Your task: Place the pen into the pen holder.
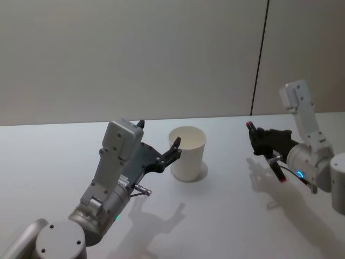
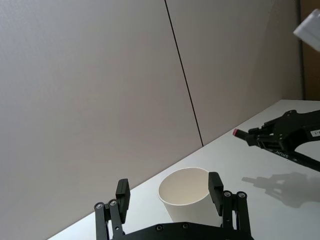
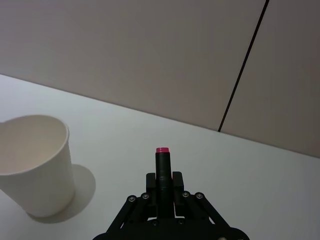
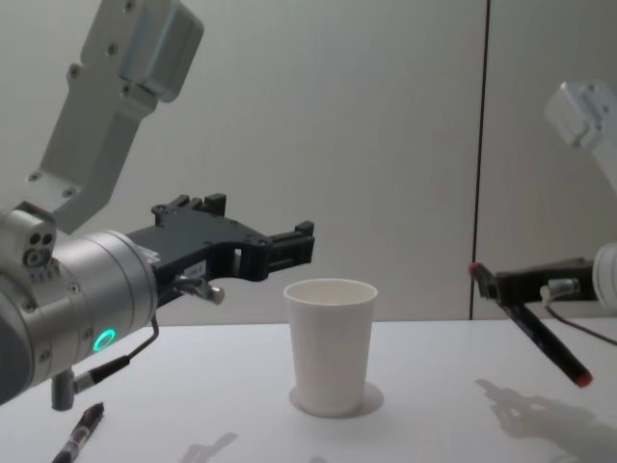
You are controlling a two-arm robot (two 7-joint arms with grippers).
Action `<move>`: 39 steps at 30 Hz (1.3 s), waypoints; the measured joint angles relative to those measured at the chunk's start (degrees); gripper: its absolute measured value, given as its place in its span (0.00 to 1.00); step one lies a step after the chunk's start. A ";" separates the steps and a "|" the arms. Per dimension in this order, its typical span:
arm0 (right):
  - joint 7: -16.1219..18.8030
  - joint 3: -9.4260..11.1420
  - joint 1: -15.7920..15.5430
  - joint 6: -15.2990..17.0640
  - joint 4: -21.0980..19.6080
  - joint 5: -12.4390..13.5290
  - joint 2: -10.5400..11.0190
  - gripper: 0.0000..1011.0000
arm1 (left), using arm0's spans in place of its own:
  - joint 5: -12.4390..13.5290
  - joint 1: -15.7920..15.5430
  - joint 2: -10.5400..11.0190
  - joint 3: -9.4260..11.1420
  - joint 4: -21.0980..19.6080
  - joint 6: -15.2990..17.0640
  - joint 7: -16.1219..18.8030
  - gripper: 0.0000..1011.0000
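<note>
A plain white tapered paper cup with a rolled rim point(image 1: 187, 156) is the pen holder. It stands upright near the middle of the white tabletop point(image 1: 64, 162), in front of a grey wall point(image 1: 135, 54) with one dark vertical seam.

The right gripper point(image 1: 262, 141) hangs above the table to the right of the cup and well apart from it. Its black fingers are clamped on a slim black pen with red ends point(image 4: 540, 338). The pen is held clear of the table and tilted. In the chest view its upper red end points left toward the cup, and its lower red end slants down to the right. The gripper and pen cast a shadow on the tabletop below them.

The left gripper point(image 2: 169, 192) is on the left, near side of the cup, with its fingers spread wide and nothing between them. In the chest view it sits above the level of the rim. In the head view one fingertip overlaps the cup's left edge, and I cannot tell whether it touches.

A dark pen-shaped object point(image 4: 79, 436) lies on the table at the near left, under the left arm.
</note>
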 joint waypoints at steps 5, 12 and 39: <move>-0.36 -0.03 -1.47 -4.15 -1.65 0.17 0.40 0.17 | 0.00 0.00 0.00 0.00 0.00 0.00 0.00 0.99; -0.82 -0.35 -3.45 -11.96 -3.25 0.39 0.72 0.17 | 0.00 0.00 0.00 0.00 0.00 0.00 0.00 0.99; 1.49 -2.36 -0.96 -46.78 8.91 2.36 -3.04 0.17 | 0.00 0.00 -0.01 0.00 0.00 0.00 0.00 0.99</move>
